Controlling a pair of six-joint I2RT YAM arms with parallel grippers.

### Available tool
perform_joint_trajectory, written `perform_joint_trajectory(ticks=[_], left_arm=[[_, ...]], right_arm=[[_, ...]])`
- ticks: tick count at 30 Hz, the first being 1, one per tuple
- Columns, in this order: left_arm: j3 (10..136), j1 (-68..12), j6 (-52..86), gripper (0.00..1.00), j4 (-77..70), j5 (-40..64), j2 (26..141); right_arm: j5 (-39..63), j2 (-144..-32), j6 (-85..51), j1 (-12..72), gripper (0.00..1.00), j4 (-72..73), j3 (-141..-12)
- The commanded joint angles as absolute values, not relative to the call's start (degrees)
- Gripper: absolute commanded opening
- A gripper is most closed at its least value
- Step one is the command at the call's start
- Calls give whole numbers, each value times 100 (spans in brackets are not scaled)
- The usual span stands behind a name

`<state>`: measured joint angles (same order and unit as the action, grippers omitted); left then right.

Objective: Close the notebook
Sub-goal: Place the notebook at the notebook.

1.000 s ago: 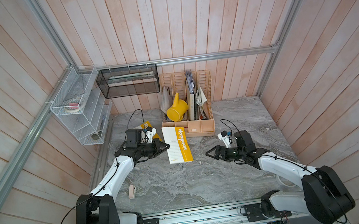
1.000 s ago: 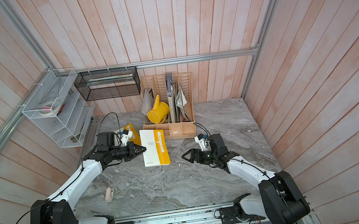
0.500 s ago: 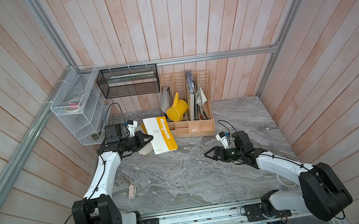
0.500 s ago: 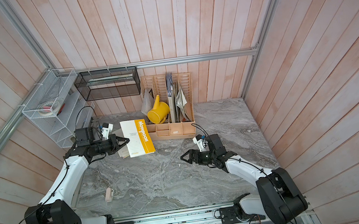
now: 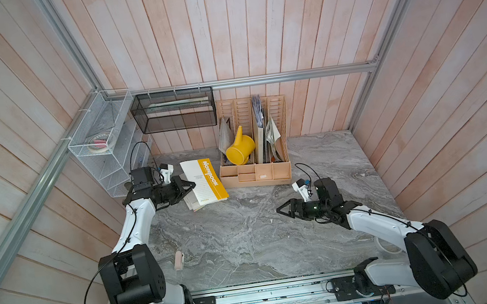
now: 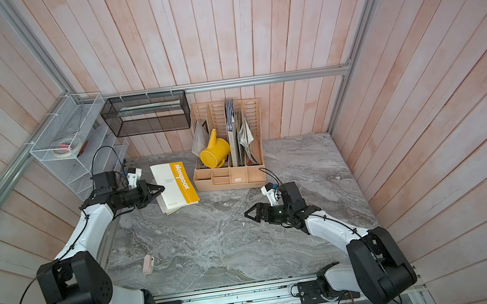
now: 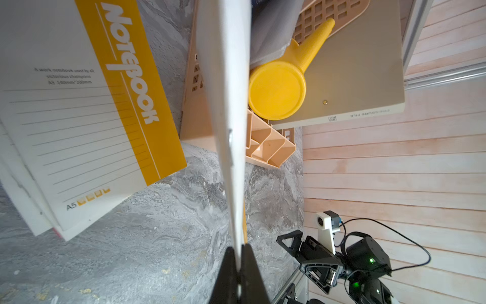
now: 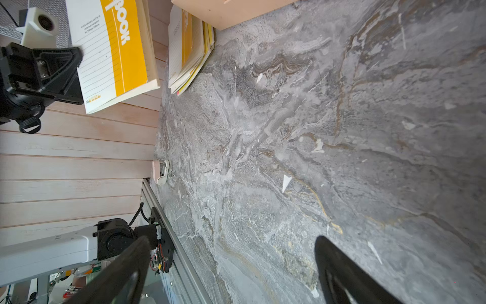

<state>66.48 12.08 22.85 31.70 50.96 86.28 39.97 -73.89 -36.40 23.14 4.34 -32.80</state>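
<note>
Notebook: far left of table, beside desk organizer, partly open. Left gripper: pinched tight on the edge of another notebook, held up over that one. Right gripper: spread wide, empty, parked clear at right.

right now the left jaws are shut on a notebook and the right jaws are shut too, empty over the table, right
Not quite: the right jaws are open, not shut. The right wrist view shows their fingers wide apart with only bare table between. The rest holds: left jaws shut on the notebook, right jaws empty over the table.
</note>
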Motion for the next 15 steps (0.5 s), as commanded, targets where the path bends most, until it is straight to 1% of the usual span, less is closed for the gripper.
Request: perform_joint_trajectory(ticks=[1, 15], left_arm=[[6898, 1314, 2174, 0, 3088, 5097, 8867], [7498, 1498, 2611, 0, 2529, 5042, 9653]], right_arm=[[4051, -7374, -3683, 2358, 98, 475, -3421], [4033, -7356, -3700, 2373, 98, 447, -3359]])
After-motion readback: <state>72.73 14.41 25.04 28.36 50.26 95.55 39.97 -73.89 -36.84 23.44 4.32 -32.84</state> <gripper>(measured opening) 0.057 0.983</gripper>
